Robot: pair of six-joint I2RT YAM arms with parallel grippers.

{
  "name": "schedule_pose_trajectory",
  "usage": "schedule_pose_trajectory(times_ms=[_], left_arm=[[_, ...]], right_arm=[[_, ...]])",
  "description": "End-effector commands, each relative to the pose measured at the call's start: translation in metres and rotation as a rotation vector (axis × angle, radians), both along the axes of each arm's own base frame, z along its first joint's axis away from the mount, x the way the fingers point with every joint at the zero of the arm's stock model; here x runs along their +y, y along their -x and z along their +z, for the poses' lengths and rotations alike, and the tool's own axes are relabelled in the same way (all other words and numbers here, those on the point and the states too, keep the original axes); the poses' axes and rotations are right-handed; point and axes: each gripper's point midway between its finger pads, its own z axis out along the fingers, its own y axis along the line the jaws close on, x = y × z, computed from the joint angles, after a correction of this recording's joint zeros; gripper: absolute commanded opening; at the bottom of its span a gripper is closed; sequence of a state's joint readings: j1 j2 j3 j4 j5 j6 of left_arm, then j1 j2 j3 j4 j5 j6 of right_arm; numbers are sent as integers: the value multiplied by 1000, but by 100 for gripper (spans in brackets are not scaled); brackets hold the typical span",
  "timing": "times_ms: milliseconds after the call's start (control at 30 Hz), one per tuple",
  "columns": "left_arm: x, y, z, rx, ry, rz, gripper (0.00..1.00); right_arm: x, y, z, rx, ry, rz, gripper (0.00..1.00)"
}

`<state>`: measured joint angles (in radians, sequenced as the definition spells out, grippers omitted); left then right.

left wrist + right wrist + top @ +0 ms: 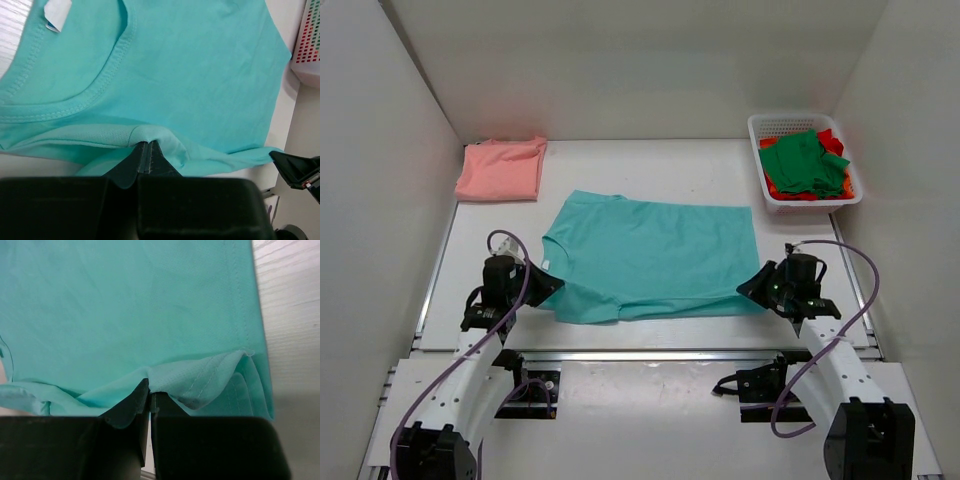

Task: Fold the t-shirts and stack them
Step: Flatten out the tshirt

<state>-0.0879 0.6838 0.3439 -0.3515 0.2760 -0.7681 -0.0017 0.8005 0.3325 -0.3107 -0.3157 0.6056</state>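
The left hand (pixel 148 150) is clenched on the near edge of the teal shirt (pixel 655 250) beside its collar, the right hand (pixel 150 392) pinches its near hem corner, and the shirt lies spread across the counter (pixel 650 165), with a folded pink shirt (pixel 501 169) far left.

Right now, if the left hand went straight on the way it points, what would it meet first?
The teal t-shirt: the left hand is shut on its near edge, and more of the shirt probably lies straight ahead.
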Motion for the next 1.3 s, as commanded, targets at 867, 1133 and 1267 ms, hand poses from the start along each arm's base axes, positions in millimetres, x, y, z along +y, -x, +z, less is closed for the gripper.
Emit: schedule_pose_trajectory(times_ms=[867,1133,1267], left_arm=[[32,-215,324,-681,-3,-4,0],[16,-116,194,-510,-20,-15,0],[3,-67,112,-360,-18,-36,0]], right_arm=[[3,-260,329,-756,21,211,0],[9,-184,182,-506,28,228,0],[15,-133,109,-380,-7,206,0]])
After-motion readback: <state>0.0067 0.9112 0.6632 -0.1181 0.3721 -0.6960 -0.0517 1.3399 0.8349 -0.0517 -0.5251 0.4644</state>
